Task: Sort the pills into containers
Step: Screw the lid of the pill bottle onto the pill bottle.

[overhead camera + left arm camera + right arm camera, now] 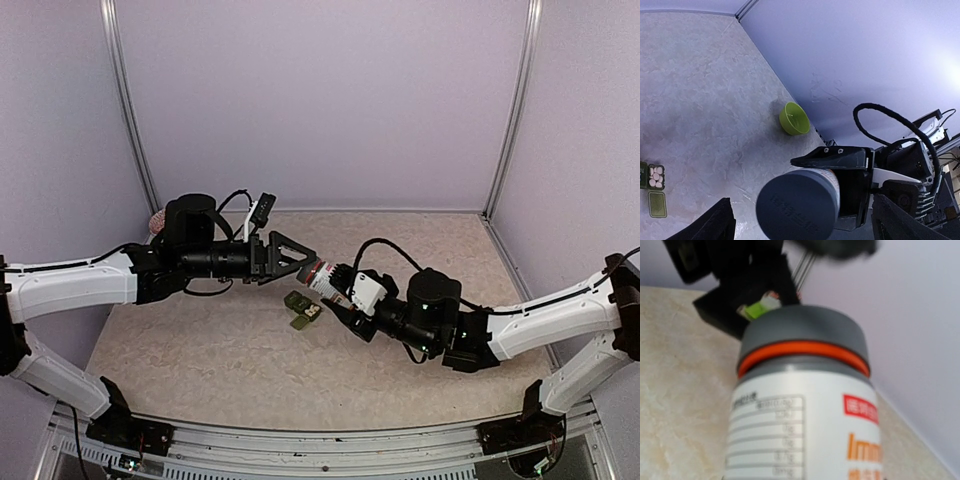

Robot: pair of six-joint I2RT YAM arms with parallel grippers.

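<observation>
From the overhead camera I see a beige, marbled worktop [220,350] closed in by plain pale lilac walls [320,100], with slim aluminium posts [130,110] running up the two back corners. The arms meet near the middle of the frame.

My right pincer [338,288] is clamped around the body of a white plastic bottle with a grey cap and an orange ring under it [325,276]. It holds the bottle above the worktop with the cap pointing at the left arm. My left pincer [303,262] is spread wide. In its own wrist view its black fingers [715,222] sit in the lower corners of the frame, well apart from the cap on either side.

The small dark green strip of joined square containers [297,300] lies on the worktop just below the bottle in the overhead frame. At the left edge of the left wrist view, one compartment stands open with white round pills [656,176] inside, its lid folded out flat beside it.

A lime-green round bowl [794,118] sits near the foot of the wall, upper centre of that same view, well apart from the strip.
</observation>
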